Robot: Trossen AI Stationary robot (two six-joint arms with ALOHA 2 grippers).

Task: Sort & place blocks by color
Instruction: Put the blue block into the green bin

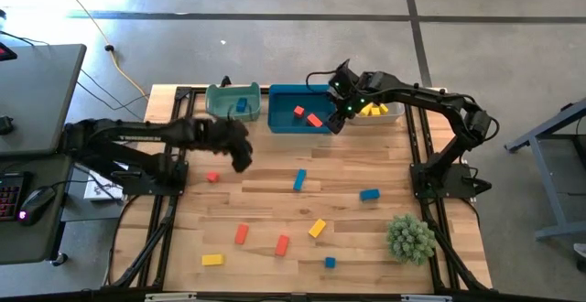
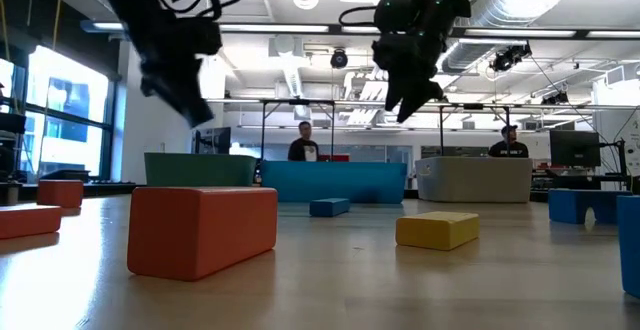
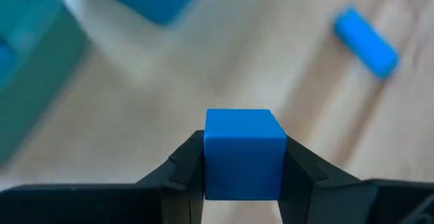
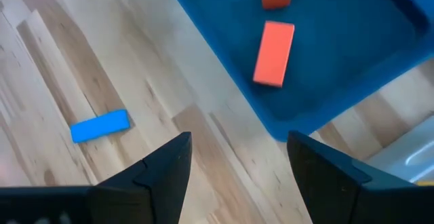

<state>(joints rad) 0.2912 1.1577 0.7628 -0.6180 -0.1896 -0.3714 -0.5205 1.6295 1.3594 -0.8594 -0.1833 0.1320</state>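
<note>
L gripper (image 3: 244,176), above the wooden table (image 1: 275,201) nr the teal rectangular bin (image 1: 220,108), is clamped on a small blue cube block (image 3: 244,153). Red, yellow & blue blocks lie scattered on the wood; two red blocks (image 4: 274,53) sit in the blue rectangular bin (image 1: 284,126). R gripper (image 4: 234,166) hangs wide, empty, over that bin's edge beside the grey-white bin (image 1: 389,116) w/ yellow blocks (image 1: 372,109).

Overhead, tabletop-level, two wrist close-ups (downward)

No lettering can be read with any certainty — the left arm (image 1: 137,133) bears a pale line of print along its upper link, too small to make out — and the blocks and bins carry none.
</note>
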